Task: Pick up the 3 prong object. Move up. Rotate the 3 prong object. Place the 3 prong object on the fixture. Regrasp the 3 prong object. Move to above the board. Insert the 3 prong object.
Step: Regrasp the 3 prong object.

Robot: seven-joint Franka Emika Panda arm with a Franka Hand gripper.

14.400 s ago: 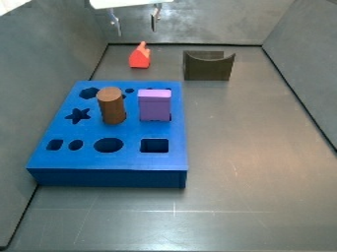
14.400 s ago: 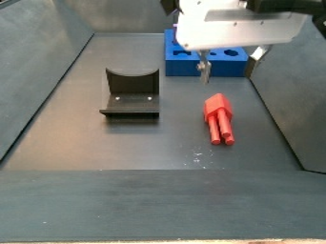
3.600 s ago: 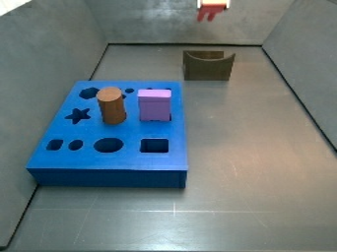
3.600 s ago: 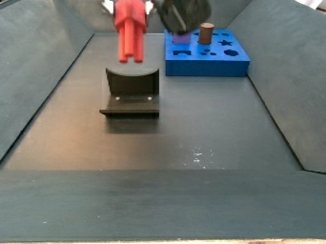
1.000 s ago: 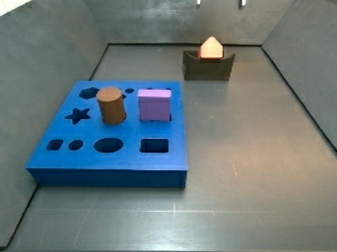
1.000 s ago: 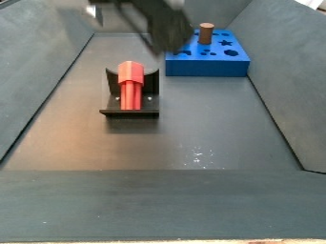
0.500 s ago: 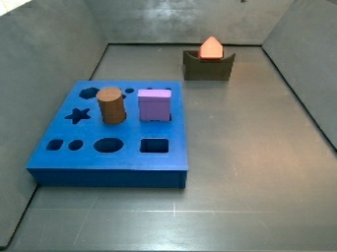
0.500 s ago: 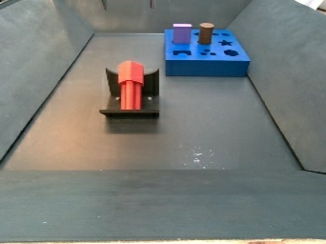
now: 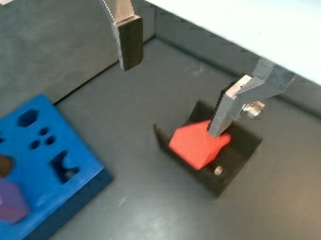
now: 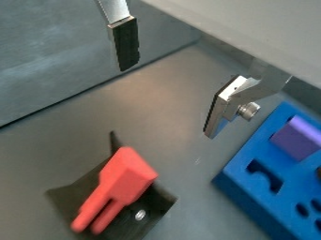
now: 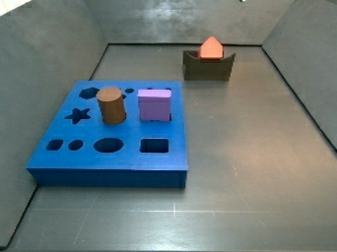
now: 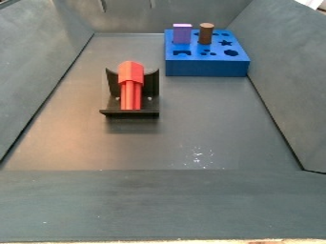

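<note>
1. Wrist views both show the gripper [image 9: 175, 80] raised above the floor, its two fingers [image 10: 123, 42] spread wide apart with nothing between them.
2. The red 3 prong object [image 12: 130, 84] lies in the notch of the fixture [image 12: 112, 95], resting on it and free of the gripper.
3. In a side view the red piece [image 11: 211, 46] shows as a pointed red tip standing out of the dark fixture [image 11: 208, 68] at the far end of the floor.
4. In a wrist view the prongs of the red piece [image 10: 114, 187] point away from the fixture's upright part [image 10: 75, 200], and the piece sits below the open fingers, apart from both.
5. The blue board [image 11: 112, 138] lies on the floor well apart from the fixture, nearer the camera and to the left in that side view.
6. A brown cylinder [image 11: 110, 106] and a purple cube [image 11: 156, 104] stand upright in holes of the board, side by side.
7. In a wrist view the board [image 9: 44, 173] lies beside the fixture [image 9: 226, 159], not touching it.
8. The gripper's finger tips appear at the top edge of a side view.
</note>
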